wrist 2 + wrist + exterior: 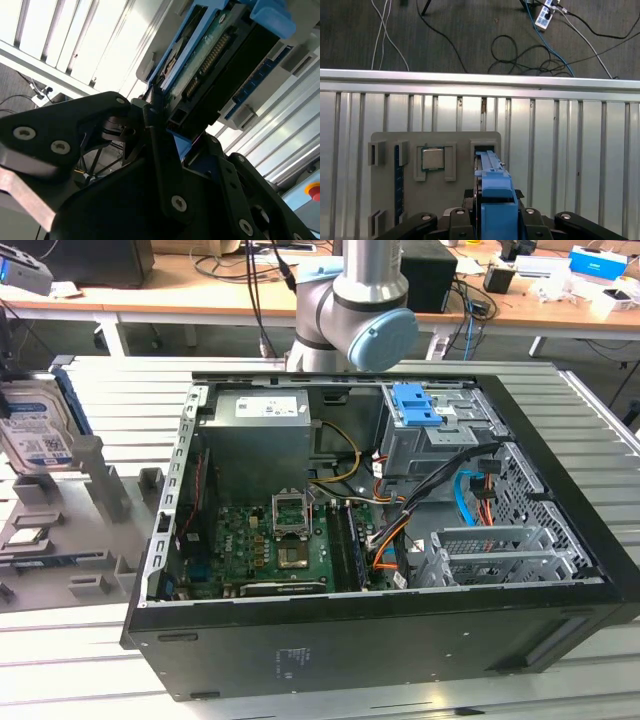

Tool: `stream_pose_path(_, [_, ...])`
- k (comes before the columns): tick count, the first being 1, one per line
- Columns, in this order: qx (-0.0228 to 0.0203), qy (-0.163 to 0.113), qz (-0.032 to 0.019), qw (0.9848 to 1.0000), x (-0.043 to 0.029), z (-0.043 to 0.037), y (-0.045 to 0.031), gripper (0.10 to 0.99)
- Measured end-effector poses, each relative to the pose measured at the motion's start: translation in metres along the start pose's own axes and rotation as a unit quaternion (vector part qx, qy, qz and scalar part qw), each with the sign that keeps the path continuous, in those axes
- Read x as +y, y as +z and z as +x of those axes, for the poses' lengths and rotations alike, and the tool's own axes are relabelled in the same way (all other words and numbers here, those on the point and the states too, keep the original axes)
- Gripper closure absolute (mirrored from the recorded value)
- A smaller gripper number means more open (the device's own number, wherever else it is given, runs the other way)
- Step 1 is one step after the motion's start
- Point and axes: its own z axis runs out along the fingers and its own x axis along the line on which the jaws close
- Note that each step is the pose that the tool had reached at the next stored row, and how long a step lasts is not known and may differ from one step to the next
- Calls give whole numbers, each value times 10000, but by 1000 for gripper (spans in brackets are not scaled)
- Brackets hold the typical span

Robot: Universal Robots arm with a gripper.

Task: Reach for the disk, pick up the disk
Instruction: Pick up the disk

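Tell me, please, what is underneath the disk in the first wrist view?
The disk stands on edge in a slot of the grey fixture, which lies on the slatted table; a processor chip sits in the next recess. The slot's floor is covered by the disk itself.

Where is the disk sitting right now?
The disk stands upright at the exterior view's far left, in the grey fixture on the slatted table, left of the open computer case.

Slatted metal tabletop (80,660) — wooden desks (200,298) behind; dark floor (470,35) strewn with loose cables (530,62).
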Motion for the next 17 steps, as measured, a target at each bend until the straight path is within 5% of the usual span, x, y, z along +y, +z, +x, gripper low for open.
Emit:
stream_pose_path(5, [0,0,0,10000,2,-1,-134,722])
stream_pose_path(7, [0,0,0,10000,5,-3,-315,722])
stream_pose_path(17, [0,0,0,10000,7,-7,-592,722])
